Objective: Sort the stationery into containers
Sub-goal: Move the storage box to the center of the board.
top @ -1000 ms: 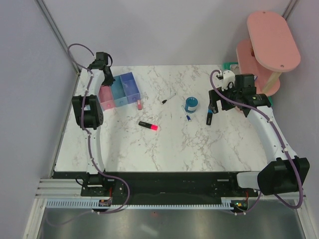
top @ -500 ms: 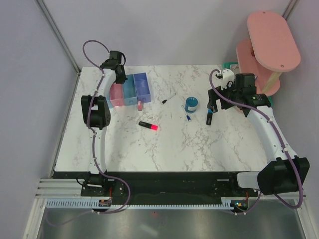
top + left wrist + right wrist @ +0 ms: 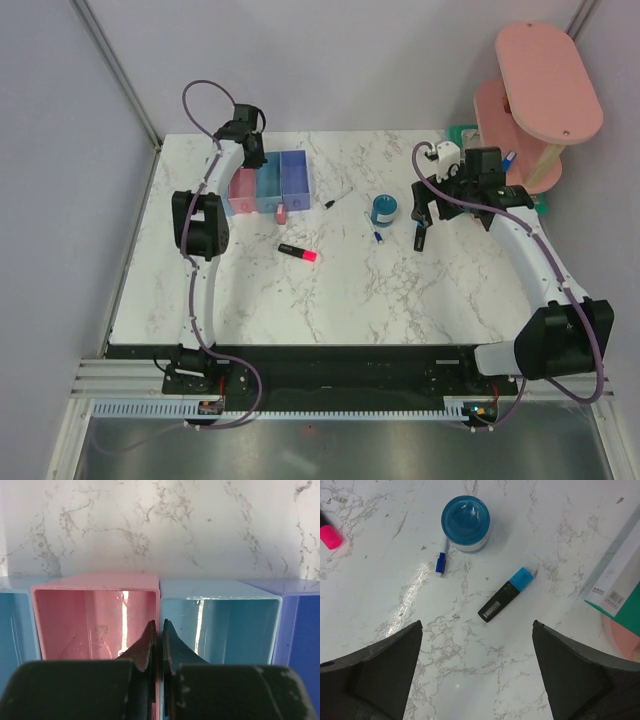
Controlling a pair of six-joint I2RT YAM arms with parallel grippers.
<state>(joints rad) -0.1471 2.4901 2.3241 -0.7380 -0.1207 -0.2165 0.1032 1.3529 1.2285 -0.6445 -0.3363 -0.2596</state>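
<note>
Left gripper [image 3: 251,157] sits at the row of joined pink, blue and violet plastic trays [image 3: 296,178]; a pink-ended black highlighter [image 3: 299,252] lies near; a round blue pot [image 3: 383,210] stands beside the right gripper [image 3: 420,218].

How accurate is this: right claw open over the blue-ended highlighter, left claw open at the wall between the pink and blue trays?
Wrong on one point: the left claw is shut, fingers pressed together, as the left wrist view shows. It is at the wall between pink tray and blue tray, and the right claw is open over the blue-ended highlighter.
</note>
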